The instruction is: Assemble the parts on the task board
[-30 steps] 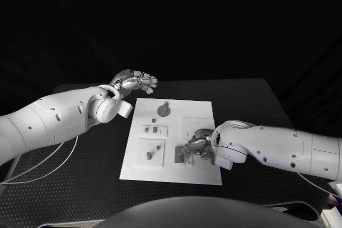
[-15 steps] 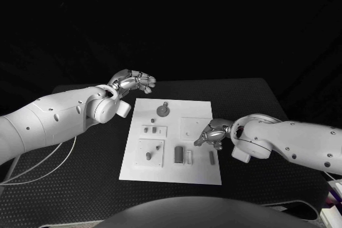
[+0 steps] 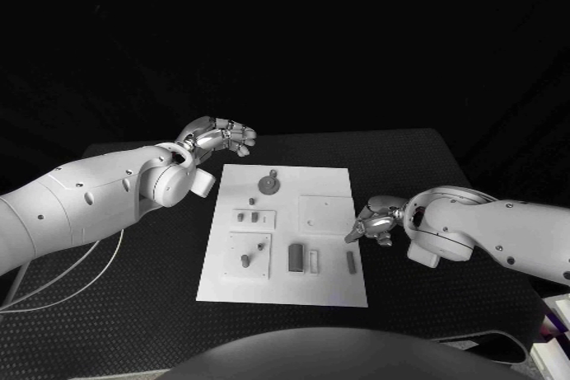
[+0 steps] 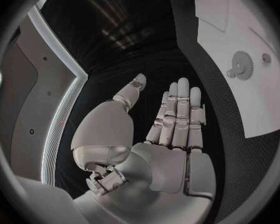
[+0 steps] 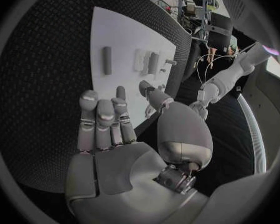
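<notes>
- I see the right hand [image 3: 374,219] at the task board's [image 3: 333,289] right edge, fingers loosely apart, holding nothing.
- I see the left hand [image 3: 220,137] raised beyond the board's far left corner, fingers extended, empty.
- On the board: a gear-shaped part [image 3: 271,183] at the far end; three upright bar parts [image 3: 296,258] in the near row.

The black table [image 3: 142,314] carried a dark textured mat over its top. The white task board [image 3: 328,291] lay flat near its middle, long edge running away from the robot.
</notes>
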Robot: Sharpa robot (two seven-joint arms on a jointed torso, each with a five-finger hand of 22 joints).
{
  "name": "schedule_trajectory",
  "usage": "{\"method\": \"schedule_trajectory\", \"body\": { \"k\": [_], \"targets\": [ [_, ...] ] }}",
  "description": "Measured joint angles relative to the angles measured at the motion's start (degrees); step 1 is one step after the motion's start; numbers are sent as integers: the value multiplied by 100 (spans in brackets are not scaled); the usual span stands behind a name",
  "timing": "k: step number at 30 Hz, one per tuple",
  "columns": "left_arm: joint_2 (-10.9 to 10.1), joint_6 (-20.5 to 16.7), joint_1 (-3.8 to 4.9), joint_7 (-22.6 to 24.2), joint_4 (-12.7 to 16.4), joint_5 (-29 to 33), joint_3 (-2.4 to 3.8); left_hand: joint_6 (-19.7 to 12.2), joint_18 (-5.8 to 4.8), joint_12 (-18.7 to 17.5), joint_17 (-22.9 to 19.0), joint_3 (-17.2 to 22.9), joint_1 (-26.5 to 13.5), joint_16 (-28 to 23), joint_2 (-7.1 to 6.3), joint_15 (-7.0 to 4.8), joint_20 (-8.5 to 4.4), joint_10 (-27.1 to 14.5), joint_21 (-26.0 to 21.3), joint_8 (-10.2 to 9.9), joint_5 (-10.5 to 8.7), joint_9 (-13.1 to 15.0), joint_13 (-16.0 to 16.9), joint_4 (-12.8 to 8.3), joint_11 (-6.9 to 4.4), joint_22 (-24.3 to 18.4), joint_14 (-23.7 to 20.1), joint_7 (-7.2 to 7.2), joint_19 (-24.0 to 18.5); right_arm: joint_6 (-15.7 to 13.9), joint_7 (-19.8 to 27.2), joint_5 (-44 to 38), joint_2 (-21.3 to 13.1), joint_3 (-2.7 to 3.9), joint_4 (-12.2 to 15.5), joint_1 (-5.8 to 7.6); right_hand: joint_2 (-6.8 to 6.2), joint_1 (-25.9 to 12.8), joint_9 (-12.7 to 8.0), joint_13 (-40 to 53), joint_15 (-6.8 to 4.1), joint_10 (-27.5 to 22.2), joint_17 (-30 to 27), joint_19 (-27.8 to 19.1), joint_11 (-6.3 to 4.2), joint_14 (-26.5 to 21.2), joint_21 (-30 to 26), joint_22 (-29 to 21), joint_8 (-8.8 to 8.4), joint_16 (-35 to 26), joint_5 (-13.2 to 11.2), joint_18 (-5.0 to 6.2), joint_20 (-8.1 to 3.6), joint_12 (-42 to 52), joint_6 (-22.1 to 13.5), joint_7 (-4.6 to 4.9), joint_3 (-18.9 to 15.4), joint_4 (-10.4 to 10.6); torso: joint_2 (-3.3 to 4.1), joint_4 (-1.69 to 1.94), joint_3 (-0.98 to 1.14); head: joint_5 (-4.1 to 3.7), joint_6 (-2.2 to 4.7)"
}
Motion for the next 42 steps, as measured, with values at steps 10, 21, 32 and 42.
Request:
{"method": "schedule_trajectory", "body": {
  "k": [10,21,32,42],
  "targets": [
    [-1,1,0,0,25,-2,0,0,0,0,6,0,0,0,0,0,0,0,0,-4,0,0,0,0,0,-1,0,0,0,38,-377,-358,108,-36,-67,-179,-77,-154,32,-8,-14,42,70,8,0,57,25,-21,20,11,0,0,8,0,27,-27,-14,157,2,14,-9,-31,0],
    [-20,1,0,0,29,-5,0,0,0,0,11,0,0,0,0,21,0,0,0,18,0,0,0,0,0,4,21,0,0,70,-619,-506,172,-75,-86,-311,-75,-258,46,-8,-14,62,104,17,-20,95,36,-27,20,28,0,0,18,0,29,-29,-30,236,3,21,-14,-26,0],
    [-30,1,0,0,35,-6,0,0,0,0,15,0,0,0,0,21,0,0,0,18,0,0,0,0,0,3,21,0,0,94,-682,-519,290,-83,-99,-424,-100,-282,82,-7,-25,62,113,18,-20,125,35,-32,54,28,0,2,20,0,49,-50,-45,252,2,18,-12,-18,0],
    [-38,1,0,0,40,-6,1,0,0,0,21,0,0,0,0,20,0,0,0,18,0,-5,0,0,0,8,21,0,0,83,-687,-719,404,-66,-136,-495,-75,-302,115,-6,-29,83,152,27,-40,133,58,-38,95,50,0,38,29,0,126,-72,-30,267,0,20,-12,-10,0]
  ]
}}
